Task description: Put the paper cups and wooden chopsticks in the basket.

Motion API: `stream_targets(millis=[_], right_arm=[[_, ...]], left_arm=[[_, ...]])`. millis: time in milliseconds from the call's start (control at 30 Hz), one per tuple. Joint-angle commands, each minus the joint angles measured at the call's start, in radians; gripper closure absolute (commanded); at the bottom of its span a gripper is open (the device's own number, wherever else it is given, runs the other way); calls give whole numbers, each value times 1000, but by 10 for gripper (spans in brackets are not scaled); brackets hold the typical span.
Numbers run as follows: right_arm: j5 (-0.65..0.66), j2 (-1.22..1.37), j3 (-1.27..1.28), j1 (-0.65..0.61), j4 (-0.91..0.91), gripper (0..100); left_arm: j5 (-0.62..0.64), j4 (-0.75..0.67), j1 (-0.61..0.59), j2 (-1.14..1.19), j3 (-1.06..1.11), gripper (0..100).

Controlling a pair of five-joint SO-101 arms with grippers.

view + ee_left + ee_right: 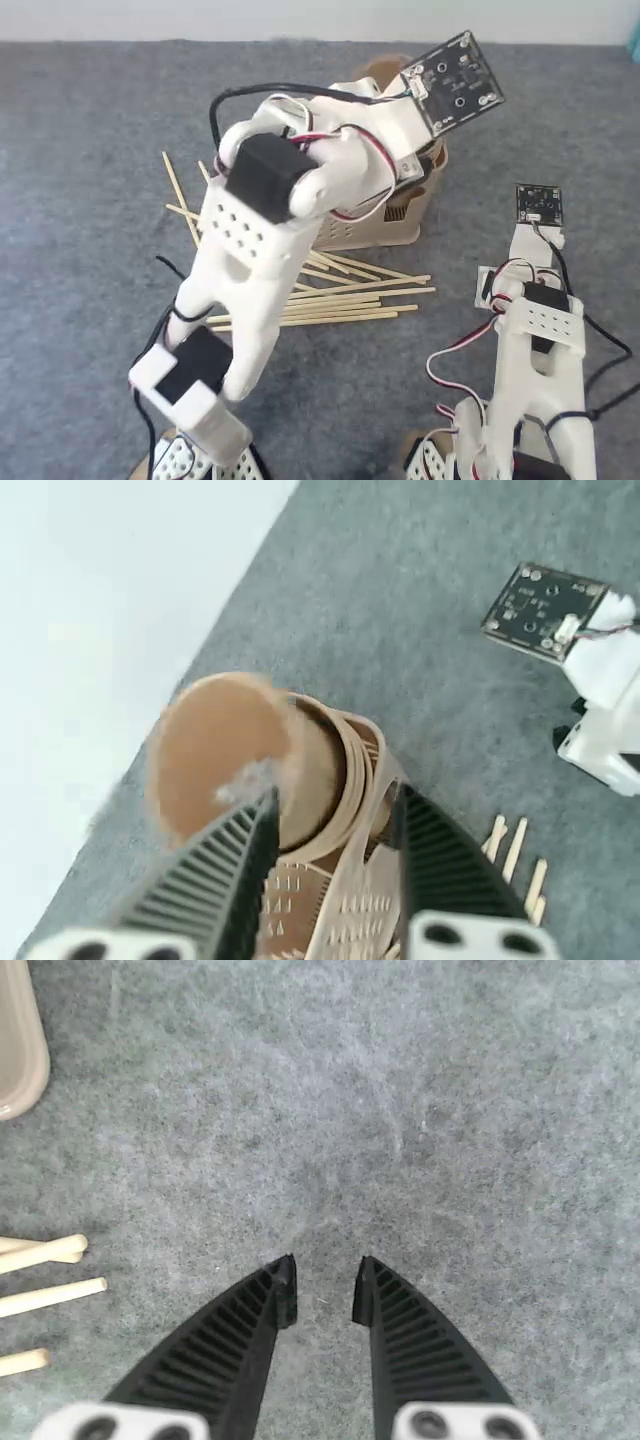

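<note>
A brown paper cup [215,750] lies tilted, open mouth toward the camera, nested in other cups [355,780] inside the beige basket [350,910]. My left gripper [333,800] hangs open over the basket, its fingers either side of the cups' rims. In the high view the left arm reaches over the basket [400,215], with a bit of brown cup [383,70] showing behind it. Several wooden chopsticks [340,300] lie scattered on the grey carpet in front of the basket. My right gripper [323,1290] is open low over bare carpet, with chopstick ends [40,1250] and a basket corner [15,1050] off to one side.
Grey carpet [80,200] covers the whole work area, with free room to the left and far right. The right arm [540,330] stands right of the basket, and its camera board [545,605] shows in the left wrist view. A pale wall runs along the back.
</note>
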Motion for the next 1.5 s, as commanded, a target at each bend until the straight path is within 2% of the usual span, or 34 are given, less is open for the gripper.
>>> stream_targets(millis=[0,233,367,467,633,733,933,1033,1133,1333,1467], right_arm=[[11,1,-8,-7,-18,894],[11,1,-6,-7,-16,894],[11,-13,-8,1,25,894],[11,-39,-14,5,91,894],[5,-206,-8,-7,251,894],[48,-344,-6,-68,351,894],[259,-585,-14,-298,536,891],[387,-664,-18,-427,605,890],[459,-691,-44,-573,667,890],[428,-579,-112,-848,628,841],[361,-346,-184,-981,533,818]], left_arm=[[28,31,0,-78,2,811],[167,32,-41,-235,4,811],[264,34,-150,-419,71,812],[313,32,-245,-583,232,812],[382,29,-471,-848,573,812],[390,20,-618,-977,791,812],[384,-175,-848,-1166,1265,812],[384,-270,-933,-1226,1475,812],[384,-350,-1010,-1263,1658,812],[385,-572,-1178,-1266,1942,812],[388,-706,-1366,-1183,1985,812]])
